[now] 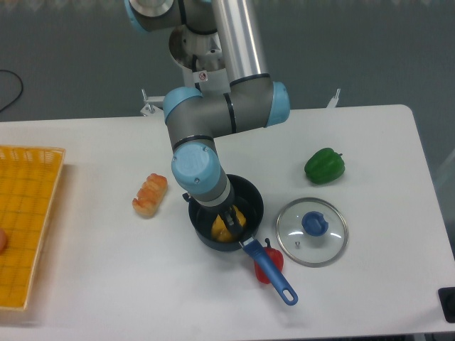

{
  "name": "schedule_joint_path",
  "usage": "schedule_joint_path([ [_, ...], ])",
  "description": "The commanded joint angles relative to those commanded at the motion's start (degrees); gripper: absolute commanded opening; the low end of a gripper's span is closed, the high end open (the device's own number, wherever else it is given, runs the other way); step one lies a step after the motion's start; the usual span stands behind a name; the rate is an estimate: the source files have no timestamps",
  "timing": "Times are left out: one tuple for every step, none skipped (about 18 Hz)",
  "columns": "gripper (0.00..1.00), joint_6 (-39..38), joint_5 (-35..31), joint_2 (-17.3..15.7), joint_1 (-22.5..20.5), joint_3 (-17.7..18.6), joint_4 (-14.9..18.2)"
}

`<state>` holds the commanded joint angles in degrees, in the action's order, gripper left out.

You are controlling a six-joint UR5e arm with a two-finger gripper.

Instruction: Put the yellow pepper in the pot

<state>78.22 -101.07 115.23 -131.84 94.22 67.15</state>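
The yellow pepper (221,229) lies inside the pot (253,197), a dark round pot in the middle of the table with a blue handle (271,274) pointing toward the front right. My gripper (229,217) hangs over the pot's middle, mostly hidden under the wrist. One dark finger (231,215) reaches down across the pepper's top. The fingers look parted and no longer clamp the pepper, which rests low on the pot's bottom.
A red pepper (274,258) lies against the pot's handle. A glass lid (311,231) with a blue knob sits right of the pot, a green pepper (325,165) behind it. An orange bread-like toy (149,195) lies to the left, a yellow basket (25,220) at the left edge.
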Motion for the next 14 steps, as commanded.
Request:
schedule_joint_path([
  [1.00,0.0,0.0,-0.1,0.0,0.0,0.1],
  [1.00,-0.1,0.0,-0.3,0.0,-0.6,0.2],
  [1.00,-0.4,0.0,-0.6,0.0,-0.9,0.2],
  [1.00,-0.5,0.0,-1.2,0.0,-1.1,0.1],
  [1.00,-0.5,0.5,-1.6,0.0,-1.3,0.1],
  [1.00,-0.4,0.6,-2.1,-0.1,-1.9,0.1],
  [1.00,-0.4,0.8,-2.6,-0.2,-2.8,0.1],
  [1.00,-0.4,0.8,-2.9,-0.2,-3.5,0.3],
  [1.00,-0.4,1.2,-3.1,-0.3,-3.8,0.4],
  [1.00,-0.4,1.6,-3.3,-0.4,-3.9,0.4],
  [1.00,-0.3,1.8,-3.5,-0.4,-3.9,0.4],
  [1.00,-0.3,2.1,-3.5,-0.4,-3.9,0.3],
  [1.00,-0.3,2.2,-3.6,-0.5,-3.9,0.2],
  [1.00,-0.2,2.3,-3.9,-0.8,-3.9,0.2],
])
